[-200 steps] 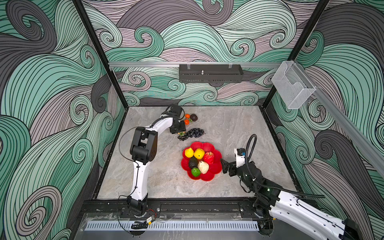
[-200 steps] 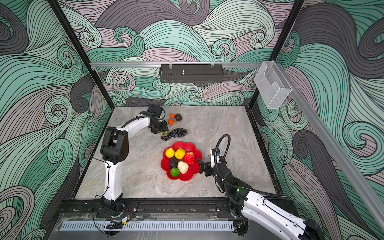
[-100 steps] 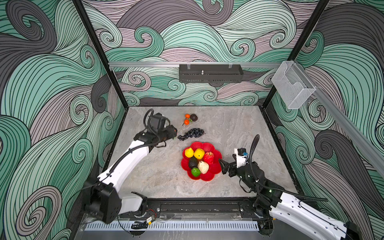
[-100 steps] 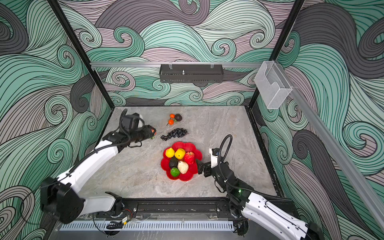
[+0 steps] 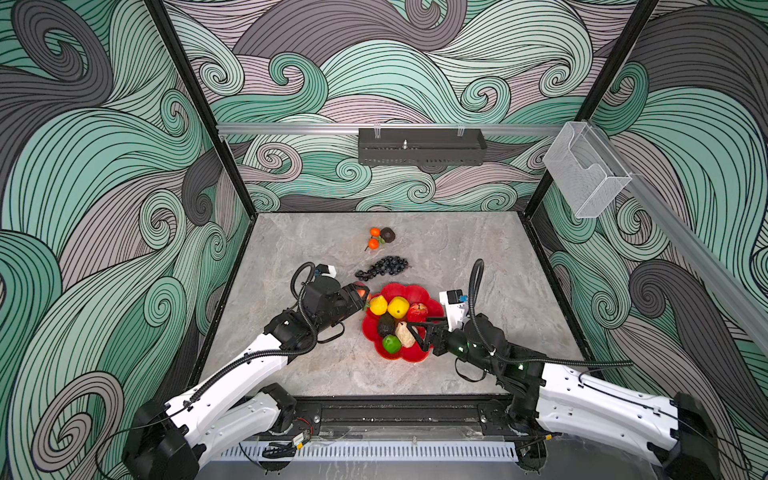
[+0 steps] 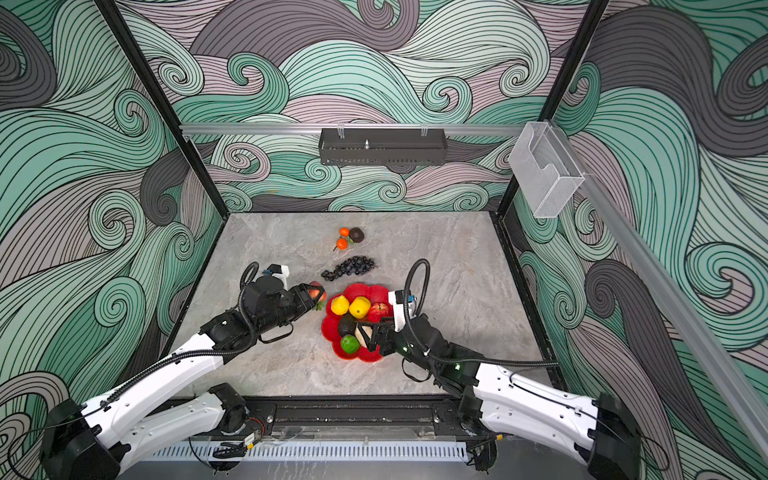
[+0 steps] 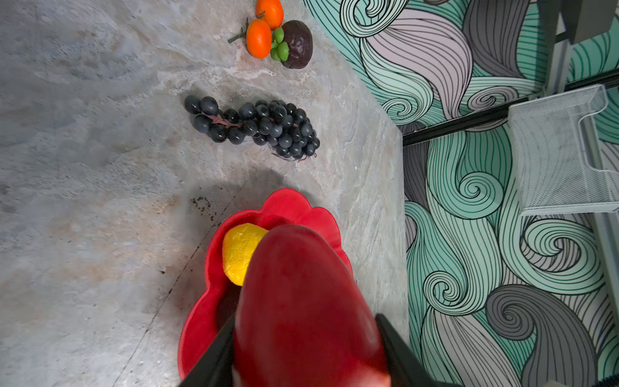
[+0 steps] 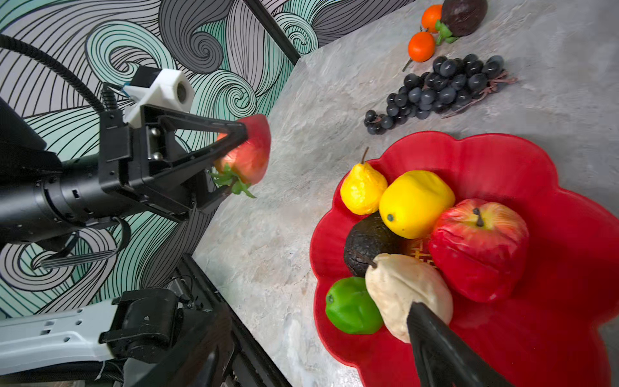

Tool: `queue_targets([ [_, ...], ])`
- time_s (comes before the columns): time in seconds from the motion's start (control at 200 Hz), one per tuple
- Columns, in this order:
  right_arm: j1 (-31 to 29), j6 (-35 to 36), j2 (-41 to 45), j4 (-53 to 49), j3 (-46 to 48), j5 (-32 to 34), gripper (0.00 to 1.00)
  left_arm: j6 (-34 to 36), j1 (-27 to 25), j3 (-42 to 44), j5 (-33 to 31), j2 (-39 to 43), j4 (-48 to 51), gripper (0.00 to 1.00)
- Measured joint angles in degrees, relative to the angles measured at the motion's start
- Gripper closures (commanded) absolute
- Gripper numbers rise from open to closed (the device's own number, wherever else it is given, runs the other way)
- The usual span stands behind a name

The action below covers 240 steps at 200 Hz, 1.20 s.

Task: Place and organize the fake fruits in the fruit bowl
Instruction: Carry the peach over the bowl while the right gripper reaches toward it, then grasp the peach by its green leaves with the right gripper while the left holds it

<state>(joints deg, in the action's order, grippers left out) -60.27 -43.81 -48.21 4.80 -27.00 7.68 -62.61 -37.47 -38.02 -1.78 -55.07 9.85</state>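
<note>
Left pincer (image 5: 360, 293): grasping strawberry (image 8: 248, 157) beside fruit bowl (image 5: 411, 291), ready to deposit. Right pincer (image 5: 412, 334): open near cream pear (image 8: 402, 288), empty.

Glossy fruit bowl (image 8: 502, 157), matt stone-look tabletop (image 5: 457, 241)

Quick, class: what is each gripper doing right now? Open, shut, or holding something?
Left gripper: shut on the strawberry.
Right gripper: open, jaws apart near the cream pear; it holds nothing.

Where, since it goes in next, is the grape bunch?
In both top views the grape bunch lies near the middle, between the fruit bowl and the tangerines.
</note>
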Motion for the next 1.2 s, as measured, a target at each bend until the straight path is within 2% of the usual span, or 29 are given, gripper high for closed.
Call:
queue_targets([
  [0.285,-3.8,-2.7,-5.1,3.7,-1.6,-0.9,0.35,-4.6,-7.4,1.0,-5.3,-1.5,-3.3,0.54],
  [0.33,-4.3,-3.0,-5.8,4.2,-1.7,-1.1,0.42,-5.0,-8.5,1.1,-6.0,-2.0,-3.9,0.54],
  [0.535,-5.4,-3.2,-6.2,4.9,-2.2,-2.2,0.46,-6.2,-11.5,1.1,-8.1,-3.6,-5.5,0.53],
  [0.851,-5.4,0.7,-2.8,2.3,-2.2,-2.5,0.45,-8.2,-11.5,2.3,-5.5,-4.0,-9.2,0.53],
  [1.201,-5.3,7.7,-3.1,0.5,-2.2,-2.1,0.56,-16.8,-13.6,4.2,-2.0,-4.0,-11.4,0.54],
])
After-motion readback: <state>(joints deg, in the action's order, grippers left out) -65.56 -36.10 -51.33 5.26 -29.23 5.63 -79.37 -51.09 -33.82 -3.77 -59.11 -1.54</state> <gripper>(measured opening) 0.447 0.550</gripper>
